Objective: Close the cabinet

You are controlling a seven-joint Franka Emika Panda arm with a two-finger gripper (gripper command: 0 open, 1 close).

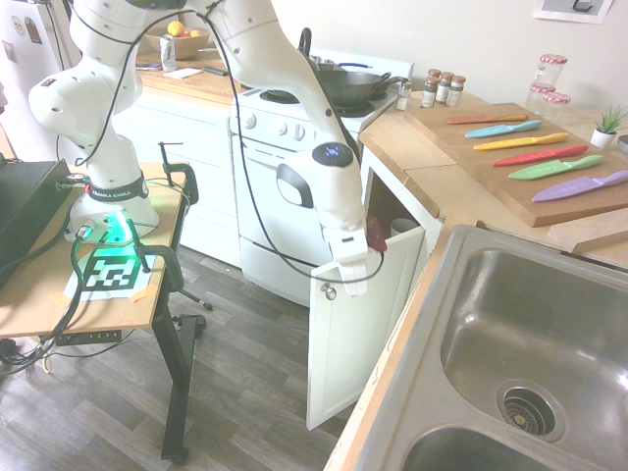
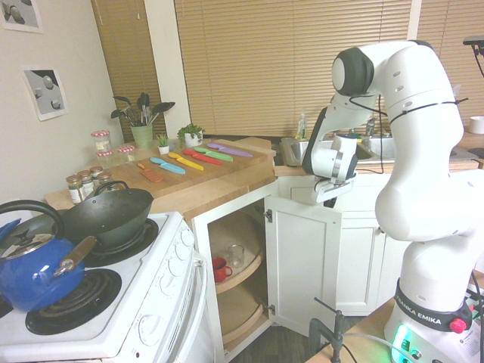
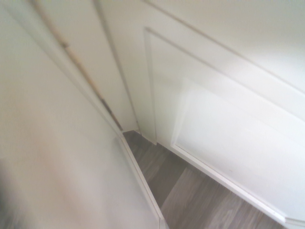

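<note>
First exterior view: the white cabinet door (image 1: 361,329) hangs wide open between the stove (image 1: 285,186) and the sink (image 1: 520,343). The pincer (image 1: 355,285) is squeezed shut near the door's top. A red cup (image 2: 221,268) sits inside.

I saw tan slatted window blinds (image 2: 287,68), grey wood-plank flooring (image 1: 235,363), a plain off-white wall (image 2: 64,98), a white electric stove (image 2: 151,295).

The white arm (image 1: 113,152) is raised from its green-lit base (image 1: 116,224) and bent over at the top, with the forearm (image 1: 294,74) sloped downward. The wrist (image 1: 334,186) is held low, well apart from the base, and the gripper (image 1: 355,285) is pointed down, its fingers closed together.
</note>
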